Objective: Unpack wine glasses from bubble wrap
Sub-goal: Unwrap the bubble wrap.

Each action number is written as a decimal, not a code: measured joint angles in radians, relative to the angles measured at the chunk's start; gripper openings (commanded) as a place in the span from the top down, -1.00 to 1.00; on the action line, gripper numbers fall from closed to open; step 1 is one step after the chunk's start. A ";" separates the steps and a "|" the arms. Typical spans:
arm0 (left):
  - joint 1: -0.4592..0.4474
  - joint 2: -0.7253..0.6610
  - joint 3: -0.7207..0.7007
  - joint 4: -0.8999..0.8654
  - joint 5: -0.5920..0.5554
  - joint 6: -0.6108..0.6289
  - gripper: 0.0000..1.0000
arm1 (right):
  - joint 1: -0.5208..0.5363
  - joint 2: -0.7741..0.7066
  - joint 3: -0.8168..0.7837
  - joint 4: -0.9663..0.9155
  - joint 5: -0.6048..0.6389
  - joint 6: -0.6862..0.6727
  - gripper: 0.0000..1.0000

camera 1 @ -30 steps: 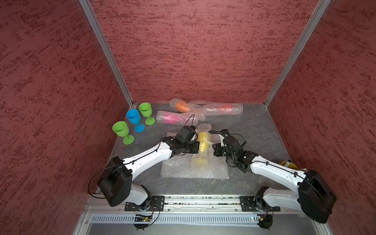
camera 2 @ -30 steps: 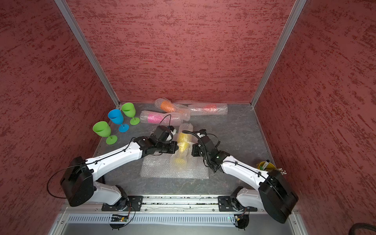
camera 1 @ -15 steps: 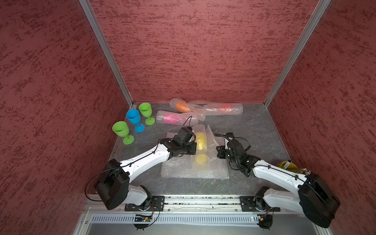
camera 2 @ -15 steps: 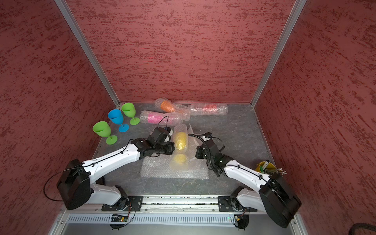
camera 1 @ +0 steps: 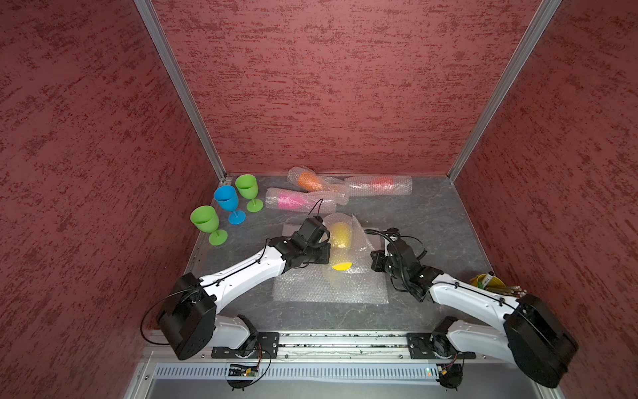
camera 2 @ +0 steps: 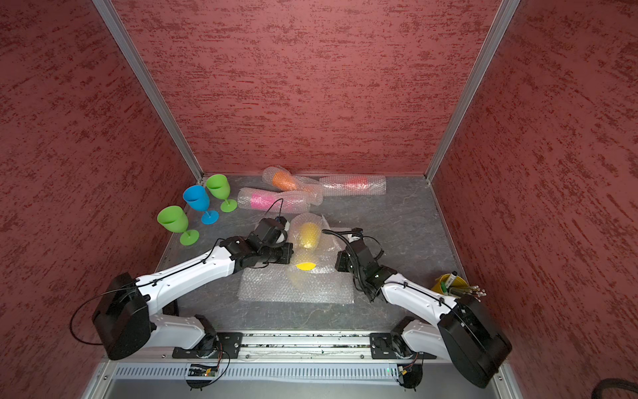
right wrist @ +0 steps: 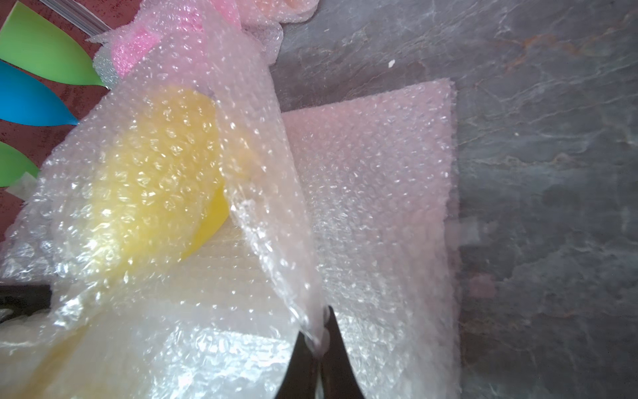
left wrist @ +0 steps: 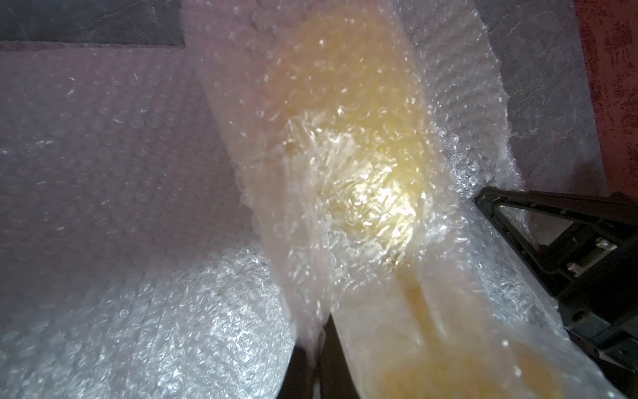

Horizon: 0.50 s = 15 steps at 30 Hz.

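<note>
Currently left gripper (left wrist: 319,333), right gripper (right wrist: 319,333) pinched on wrap (camera 1: 359,241) edges, 9 and 3 o'clock of yellow goblet (camera 1: 340,235). Risk: uneven pull rolls goblet out; wrap may slip free.

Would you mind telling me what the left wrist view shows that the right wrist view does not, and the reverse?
Left wrist only: the left gripper pinching the wrap, and the right gripper seen from outside, pinching its other edge. Right wrist only: a green goblet, the blue goblet, a second green goblet and the pink roll. Both: the yellow goblet inside the wrap, the flat sheet under it, the table.
</note>
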 measured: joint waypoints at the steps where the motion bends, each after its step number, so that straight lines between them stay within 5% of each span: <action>1: -0.005 0.002 0.000 0.005 -0.006 0.000 1.00 | 0.000 0.000 -0.007 0.003 0.000 0.000 1.00; 6: -0.026 0.027 0.000 0.039 -0.032 0.001 1.00 | 0.000 -0.006 -0.048 0.013 0.002 0.016 1.00; 10: -0.049 0.051 -0.004 0.051 -0.062 0.003 1.00 | 0.000 -0.010 -0.081 0.033 0.000 0.037 0.54; 13: -0.060 0.085 -0.008 0.049 -0.090 0.000 0.77 | -0.001 0.003 -0.100 0.037 -0.008 0.040 0.17; 15: -0.063 0.120 -0.008 0.039 -0.103 -0.014 0.44 | -0.002 0.024 -0.098 0.037 -0.012 0.035 0.02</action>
